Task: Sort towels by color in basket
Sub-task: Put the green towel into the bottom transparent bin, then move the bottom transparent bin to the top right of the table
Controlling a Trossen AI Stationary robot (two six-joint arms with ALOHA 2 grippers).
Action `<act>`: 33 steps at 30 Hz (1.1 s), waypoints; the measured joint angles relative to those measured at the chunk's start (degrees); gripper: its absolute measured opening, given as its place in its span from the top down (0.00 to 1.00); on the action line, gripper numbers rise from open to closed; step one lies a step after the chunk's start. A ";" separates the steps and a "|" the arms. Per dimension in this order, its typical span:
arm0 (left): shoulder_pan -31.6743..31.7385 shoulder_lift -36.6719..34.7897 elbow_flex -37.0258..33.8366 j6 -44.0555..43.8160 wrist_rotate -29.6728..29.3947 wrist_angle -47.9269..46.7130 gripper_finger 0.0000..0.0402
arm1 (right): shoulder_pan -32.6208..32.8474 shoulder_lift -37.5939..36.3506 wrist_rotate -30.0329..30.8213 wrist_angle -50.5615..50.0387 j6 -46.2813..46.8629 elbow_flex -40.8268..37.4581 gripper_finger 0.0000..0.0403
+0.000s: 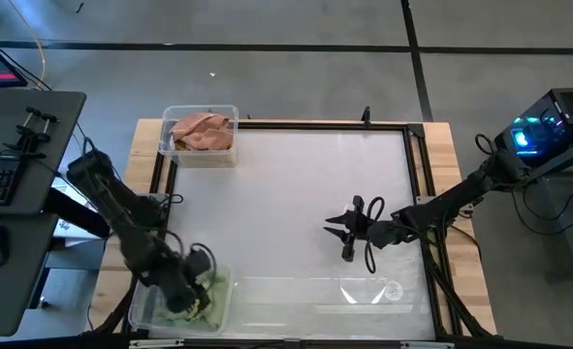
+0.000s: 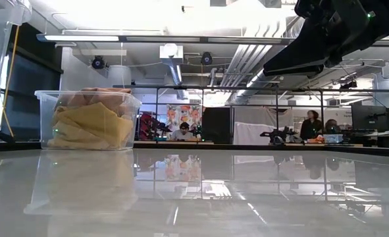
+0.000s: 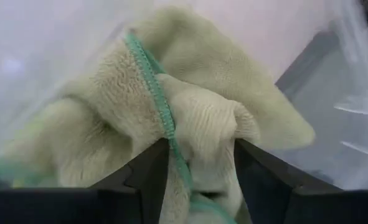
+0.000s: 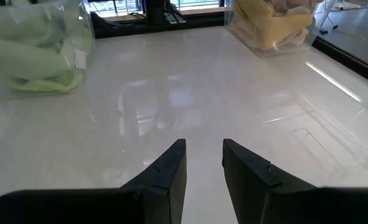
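Note:
A pale green towel with a teal stitched hem fills the left wrist view, bunched between my left gripper's fingers. In the high view my left gripper reaches down into the clear near-left bin, which holds green towels. The clear far-left bin holds peach and mustard towels. My right gripper hovers open over bare table right of centre, touching nothing. My left gripper pinches the pale green towel between its two fingers at a bunched fold where the teal hem runs. It comes from above, pointing down into the near-left bin. Several layers sit between the fingers. Whether the towel is lifted off the bin floor I cannot tell.
A white tabletop with a dark frame spreads between the two bins. A desk with keyboard and mouse stands to the table's left. People sit in the room beyond the far edge.

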 joint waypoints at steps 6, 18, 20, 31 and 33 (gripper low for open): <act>2.31 5.68 0.30 9.16 8.93 4.00 0.68 | -0.01 0.00 -2.52 1.66 -1.88 0.00 0.75; -0.93 0.77 11.61 10.43 -6.35 -1.53 0.73 | -5.70 14.15 -34.28 11.62 -25.79 16.63 0.75; -2.00 0.28 12.61 11.21 -11.37 -3.05 0.73 | -6.23 18.81 -36.22 4.05 -28.43 23.94 0.75; -2.10 5.47 12.79 27.96 -22.44 -15.72 0.73 | -7.17 33.73 -37.34 -29.22 -32.32 51.56 0.75; -1.77 6.50 12.79 29.81 -20.67 -19.00 0.73 | -7.15 33.47 -38.20 -33.21 -30.91 51.82 0.75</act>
